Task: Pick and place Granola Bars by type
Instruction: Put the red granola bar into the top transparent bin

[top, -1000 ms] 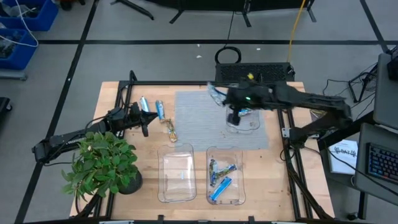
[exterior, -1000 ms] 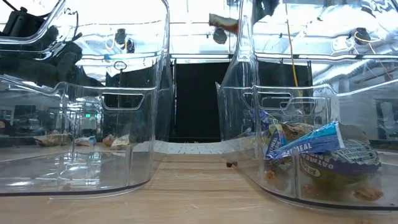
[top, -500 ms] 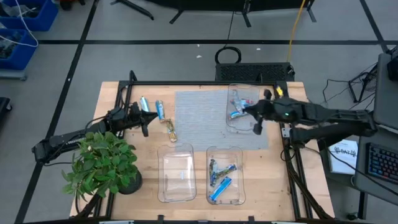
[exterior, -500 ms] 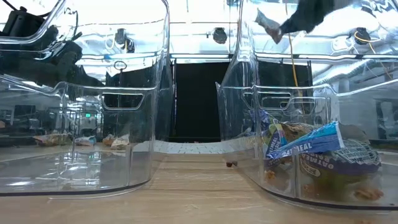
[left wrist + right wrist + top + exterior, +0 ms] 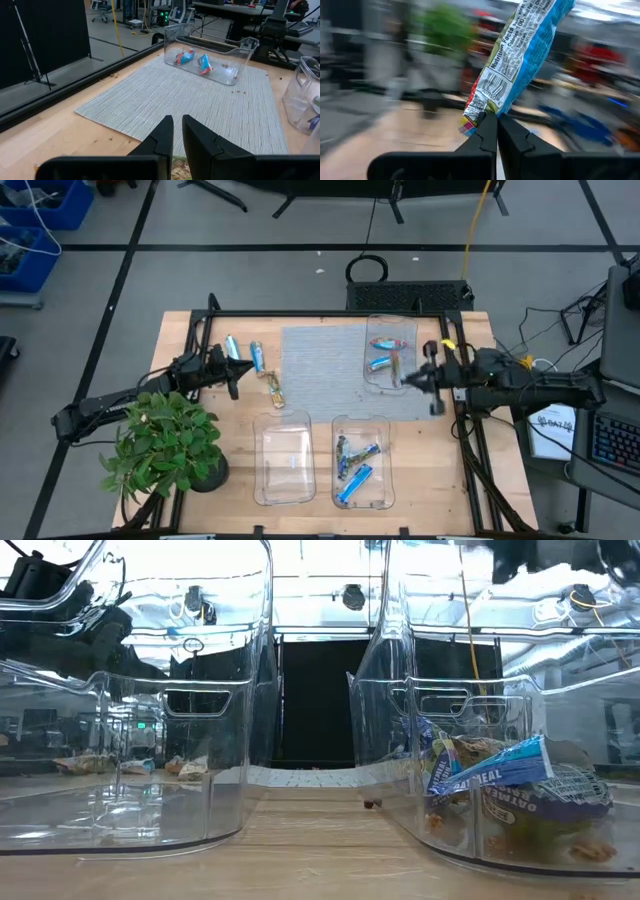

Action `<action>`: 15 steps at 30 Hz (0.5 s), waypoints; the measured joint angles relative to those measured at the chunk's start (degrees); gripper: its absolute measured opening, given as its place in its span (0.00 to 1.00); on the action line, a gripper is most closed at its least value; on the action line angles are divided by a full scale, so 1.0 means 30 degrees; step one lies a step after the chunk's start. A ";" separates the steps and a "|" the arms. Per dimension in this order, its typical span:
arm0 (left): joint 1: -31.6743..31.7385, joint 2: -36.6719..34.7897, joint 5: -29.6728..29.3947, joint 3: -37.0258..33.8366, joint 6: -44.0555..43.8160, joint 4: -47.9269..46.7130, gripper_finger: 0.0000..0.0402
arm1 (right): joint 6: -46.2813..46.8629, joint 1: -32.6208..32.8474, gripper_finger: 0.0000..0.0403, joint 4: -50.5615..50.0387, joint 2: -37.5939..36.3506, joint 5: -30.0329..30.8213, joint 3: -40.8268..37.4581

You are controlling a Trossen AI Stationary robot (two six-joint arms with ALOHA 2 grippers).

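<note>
One blue bar stands lengthwise from our right hand, pinched shut, beside the far tray.

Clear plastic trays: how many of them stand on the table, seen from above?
3. The far tray stands on the grey mat. The left front tray and the right front tray stand side by side off the mat. None seems hidden.

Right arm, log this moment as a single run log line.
right tool: shut on blue granola bar | position: near table's right edge | left tool: slightly open, idle at table's left | far tray: two bars
</note>
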 joint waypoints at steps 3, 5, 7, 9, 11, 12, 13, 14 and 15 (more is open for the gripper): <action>-0.0007 0.0000 0.0000 0.0000 0.0007 0.0000 0.12 | -0.0078 0.0000 0.00 -0.0020 -0.0235 -0.3905 -0.0103; -0.0003 0.0000 0.0000 0.0000 0.0013 0.0000 0.12 | -0.0093 -0.0006 0.00 0.0014 -0.0299 -0.6647 -0.0107; -0.0003 0.0000 0.0000 0.0000 0.0015 0.0000 0.12 | 0.0111 0.0007 0.00 -0.0017 -0.0325 -0.9246 -0.0107; -0.0007 0.0000 0.0000 0.0000 0.0015 0.0007 0.12 | 0.0495 0.0000 0.00 -0.0034 -0.0331 -1.1495 -0.0107; 0.0000 0.0000 0.0000 0.0000 0.0022 0.0007 0.12 | 0.0915 0.0004 0.00 -0.0120 -0.0332 -1.2687 -0.0107; -0.0007 0.0000 0.0000 0.0000 0.0022 0.0007 0.12 | 0.1081 0.0000 0.00 -0.0216 -0.0329 -1.2793 -0.0107; 0.0000 -0.0003 0.0000 0.0000 0.0022 0.0007 0.12 | 0.1179 0.0000 0.00 -0.0336 -0.0325 -1.2839 -0.0107; -0.0007 -0.0001 0.0000 0.0000 0.0026 0.0003 0.12 | 0.1200 -0.0007 0.00 -0.0444 -0.0311 -1.2989 -0.0107; -0.0007 -0.0002 0.0000 0.0000 0.0024 0.0007 0.12 | 0.1192 -0.0015 0.00 -0.0544 -0.0311 -1.3096 -0.0107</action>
